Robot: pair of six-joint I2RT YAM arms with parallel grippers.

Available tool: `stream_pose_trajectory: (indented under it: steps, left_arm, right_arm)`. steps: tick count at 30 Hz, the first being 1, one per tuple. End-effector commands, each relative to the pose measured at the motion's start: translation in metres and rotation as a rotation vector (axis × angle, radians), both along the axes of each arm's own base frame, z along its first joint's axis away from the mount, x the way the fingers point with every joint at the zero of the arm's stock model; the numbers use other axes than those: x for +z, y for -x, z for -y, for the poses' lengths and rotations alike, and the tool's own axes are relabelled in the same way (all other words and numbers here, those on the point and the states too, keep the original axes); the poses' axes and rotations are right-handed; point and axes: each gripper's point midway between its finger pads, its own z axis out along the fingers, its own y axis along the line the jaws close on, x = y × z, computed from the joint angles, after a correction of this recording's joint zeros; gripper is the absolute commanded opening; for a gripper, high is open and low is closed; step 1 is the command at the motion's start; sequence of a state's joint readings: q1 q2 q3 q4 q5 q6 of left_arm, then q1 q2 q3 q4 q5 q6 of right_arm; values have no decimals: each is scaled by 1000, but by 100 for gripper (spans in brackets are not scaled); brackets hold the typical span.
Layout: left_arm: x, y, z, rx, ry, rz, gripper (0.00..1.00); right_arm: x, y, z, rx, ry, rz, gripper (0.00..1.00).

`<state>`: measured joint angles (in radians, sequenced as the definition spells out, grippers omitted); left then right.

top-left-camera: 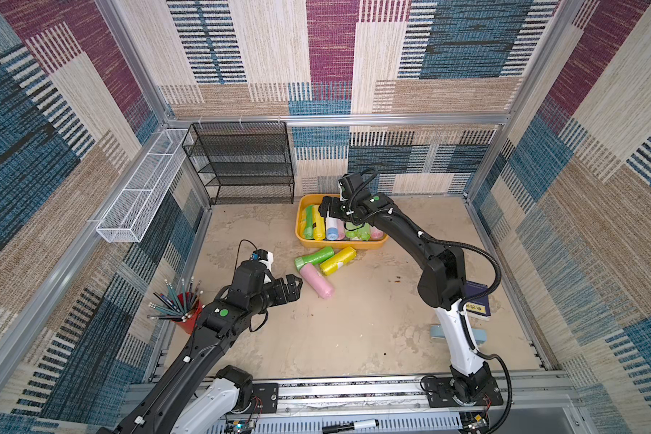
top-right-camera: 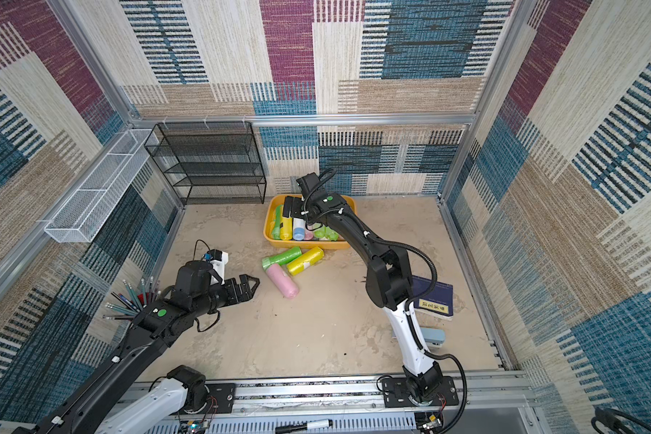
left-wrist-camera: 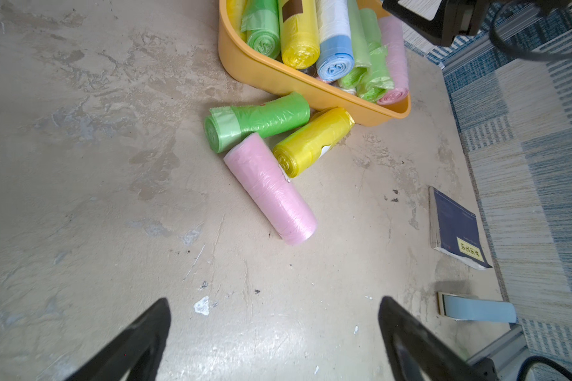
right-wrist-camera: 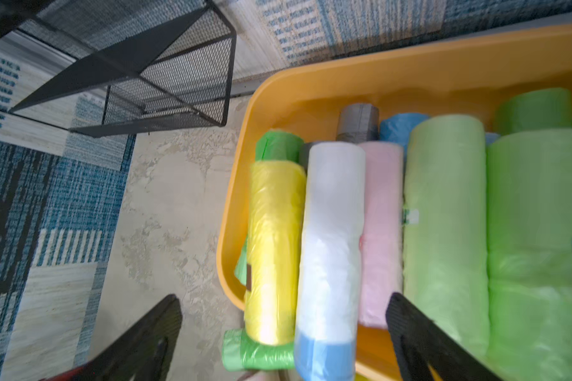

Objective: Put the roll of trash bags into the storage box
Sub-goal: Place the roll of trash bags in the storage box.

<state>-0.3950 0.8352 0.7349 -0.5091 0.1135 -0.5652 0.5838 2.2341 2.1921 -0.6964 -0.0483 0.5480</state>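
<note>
The orange-yellow storage box (top-left-camera: 339, 246) (top-right-camera: 305, 245) (left-wrist-camera: 278, 79) (right-wrist-camera: 344, 71) stands at the back of the table and holds several rolls of trash bags. My right gripper (top-left-camera: 329, 210) (top-right-camera: 292, 208) (right-wrist-camera: 283, 303) hangs open over its left part. A white-and-blue roll (top-left-camera: 332, 227) (right-wrist-camera: 331, 247) lies under it on top of the other rolls, touching neither finger. In front of the box, a green roll (top-left-camera: 314, 258) (left-wrist-camera: 258, 120), a yellow roll (top-left-camera: 338, 260) (left-wrist-camera: 312, 140) and a pink roll (top-left-camera: 317, 282) (left-wrist-camera: 271, 188) lie on the table. My left gripper (top-left-camera: 296, 283) (top-right-camera: 252, 283) (left-wrist-camera: 274, 303) is open and empty, just left of the pink roll.
A black mesh rack (top-left-camera: 241, 161) stands at the back left, and a white wire basket (top-left-camera: 140, 188) hangs on the left wall. A red cup of pencils (top-left-camera: 183, 308) sits by my left arm. A dark blue book (top-left-camera: 476, 300) and a pale blue tape holder (left-wrist-camera: 476, 308) lie at the right.
</note>
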Motion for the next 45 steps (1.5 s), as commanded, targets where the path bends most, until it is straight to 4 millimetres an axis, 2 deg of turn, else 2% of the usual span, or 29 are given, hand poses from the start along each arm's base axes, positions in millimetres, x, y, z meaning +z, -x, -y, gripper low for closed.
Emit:
stream_pose_trajectory:
  steps: [1, 3, 9, 16, 20, 26, 30, 34, 42, 45]
  left_arm:
    - [7, 3, 5, -31, 34, 20, 98]
    - [11, 6, 6, -38, 44, 26, 99]
    - [20, 16, 4, -60, 30, 31, 99]
    - [20, 24, -6, -45, 0, 46, 98]
    - [8, 27, -5, -48, 4, 13, 99]
    - [-1, 30, -5, -54, -2, -10, 99]
    - [-1, 30, -5, -51, -1, -6, 99]
    - [-2, 30, -2, -64, 15, -3, 98]
    - [-2, 30, -2, -64, 15, -3, 98]
    - [-1, 31, -3, -62, 14, 0, 98]
  right_arm:
    - [20, 11, 7, -28, 19, 63, 99]
    - [30, 26, 10, -34, 11, 89, 100]
    - [37, 74, 24, -43, -121, 133, 99]
    - [13, 124, 51, -40, -214, 127, 99]
    - [-4, 146, 65, -34, -211, 101, 99]
    - [-18, 177, 85, -55, -274, 109, 99]
    - [-30, 190, 92, -55, -286, 93, 99]
    - [-36, 199, 91, -38, -306, 86, 99]
    - [-41, 202, 74, 8, -329, 64, 100]
    - [-42, 202, 65, 26, -339, 60, 97]
